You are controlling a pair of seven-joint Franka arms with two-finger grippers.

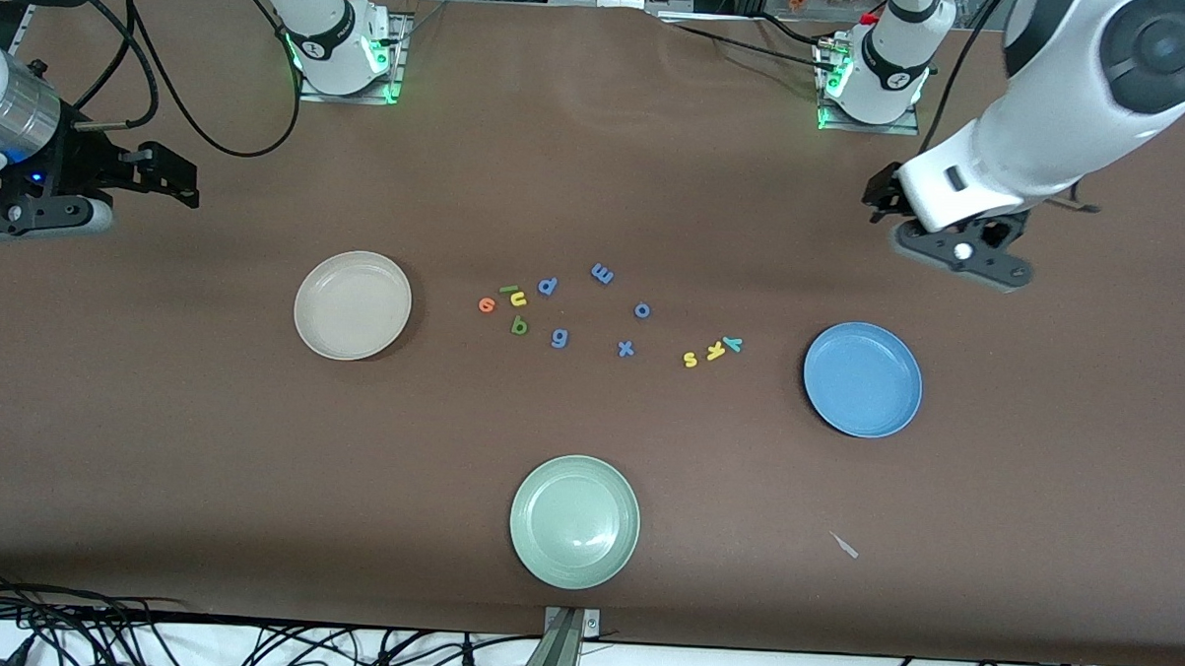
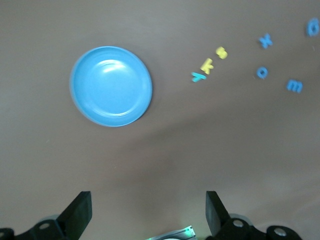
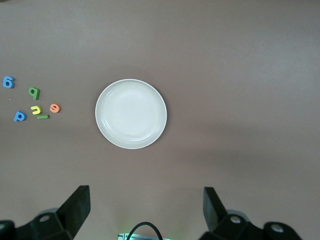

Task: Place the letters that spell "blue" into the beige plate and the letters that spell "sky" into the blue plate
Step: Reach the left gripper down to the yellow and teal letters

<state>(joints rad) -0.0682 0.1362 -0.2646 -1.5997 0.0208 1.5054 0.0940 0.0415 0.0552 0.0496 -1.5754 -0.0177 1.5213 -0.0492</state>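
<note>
Three plates lie on the brown table (image 1: 598,175), all empty. Nearest the front camera is the pale green plate (image 1: 574,521), with a small pale scrap (image 1: 845,546) lying toward the left arm's end of the table from it. Farther from the camera, the blue plate (image 1: 863,379) lies toward the left arm's end and the beige plate (image 1: 352,305) toward the right arm's end, well apart. Between these two plates lie the loose letters. The yellow s (image 1: 690,359), yellow k (image 1: 715,351) and teal y (image 1: 732,344) form a slanting row near the blue plate, each just beside the next. The blue x (image 1: 625,349) and blue g (image 1: 559,338) lie at about the same depth. The dark green b (image 1: 519,325) is nearest the camera in the cluster beside the beige plate; the orange e (image 1: 486,305), yellow u (image 1: 518,299) and lime-green l (image 1: 507,290) lie slightly farther, close together. The blue o (image 1: 642,310), blue d (image 1: 548,286) and blue m (image 1: 601,272) lie farthest. No letter is in a plate. The left gripper (image 2: 149,210) hangs above bare table at its arm's end, farther from the camera than the blue plate, fingers spread wide and holding nothing. The right gripper (image 3: 146,207) hangs at its arm's end, outboard of the beige plate, fingers likewise spread wide and holding nothing.
</note>
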